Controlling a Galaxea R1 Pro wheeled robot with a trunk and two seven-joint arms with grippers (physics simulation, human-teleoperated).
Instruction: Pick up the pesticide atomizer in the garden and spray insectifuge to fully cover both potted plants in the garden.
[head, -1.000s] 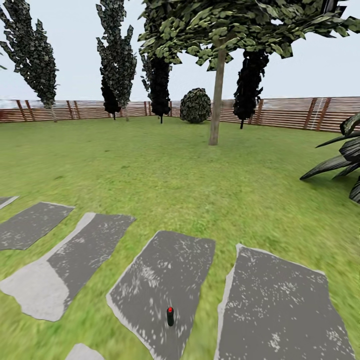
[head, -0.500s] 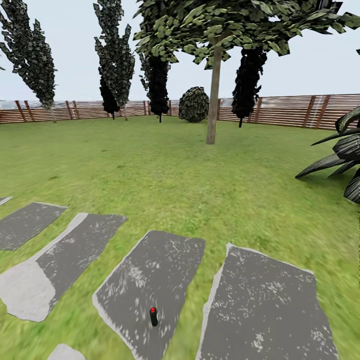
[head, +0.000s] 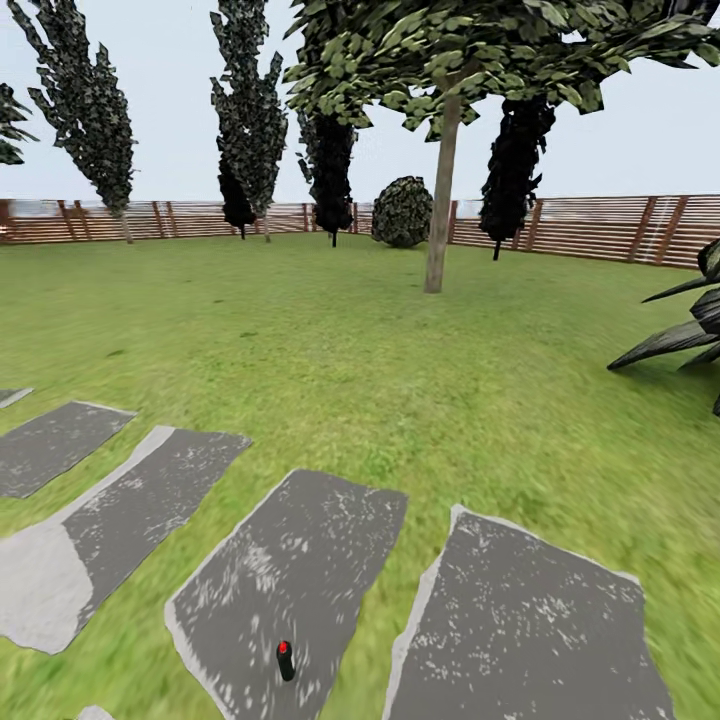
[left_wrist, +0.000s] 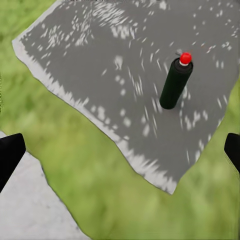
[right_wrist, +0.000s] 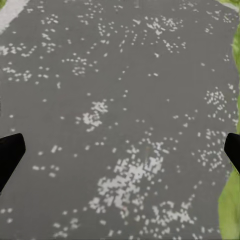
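So it's a big green lawn (head: 330, 340) in the garden, with a brown slatted fence (head: 590, 228) along the far side and a bunch of trees; the nearest one has a pale trunk (head: 441, 195), and there's a round dark bush (head: 402, 211) by the fence. Up close, grey stepping stones (head: 530, 620) run across the grass. The pesticide atomizer (head: 285, 661), dark with a red cap, stands upright on the middle stone (head: 300, 560); the left wrist camera looks down on it (left_wrist: 176, 82). Left jaws are spread wide, fingertips (left_wrist: 10, 155) at the edges of that view. Right jaws are also apart, over a speckled stone (right_wrist: 120, 120).
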